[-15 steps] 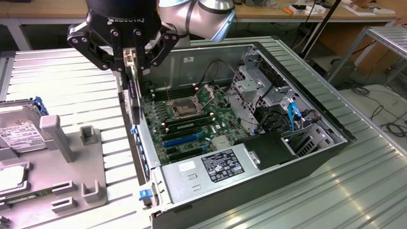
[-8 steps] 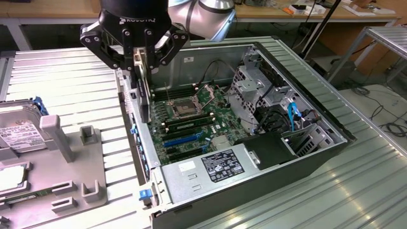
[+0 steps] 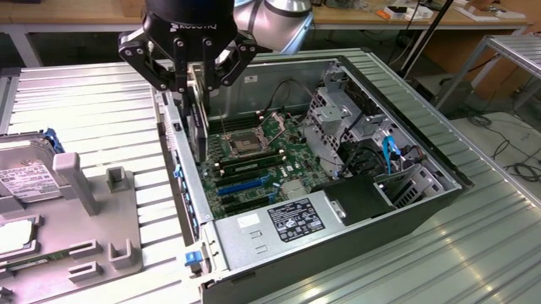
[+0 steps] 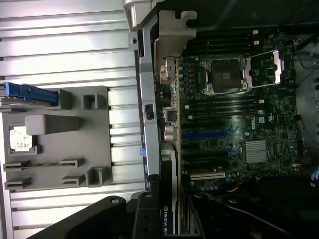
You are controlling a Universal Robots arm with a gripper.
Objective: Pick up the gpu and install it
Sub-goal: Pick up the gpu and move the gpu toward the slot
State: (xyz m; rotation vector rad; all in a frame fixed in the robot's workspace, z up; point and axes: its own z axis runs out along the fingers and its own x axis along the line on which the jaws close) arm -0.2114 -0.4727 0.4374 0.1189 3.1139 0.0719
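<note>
My gripper (image 3: 192, 83) is shut on the gpu (image 3: 199, 130), a thin black card that hangs on edge just inside the open computer case (image 3: 439, 190), close to the case wall on the exterior view's left. The card's lower edge is over the motherboard (image 3: 253, 149), near the blue slots (image 3: 241, 183). In the wrist view the gpu (image 4: 170, 149) is seen edge-on. Its silver end bracket (image 4: 172, 37) is at the far end, and its labelled end is between the gripper (image 4: 167, 216) fingers, alongside the case's rear wall (image 4: 147, 94).
A grey parts holder (image 3: 101, 221) lies on the ribbed metal table at the exterior view's left, with a silver hard drive (image 3: 25, 177) and a green memory stick (image 3: 38, 259) on it. The case also holds a power supply (image 3: 279, 225), a drive cage (image 3: 338, 120) and cables.
</note>
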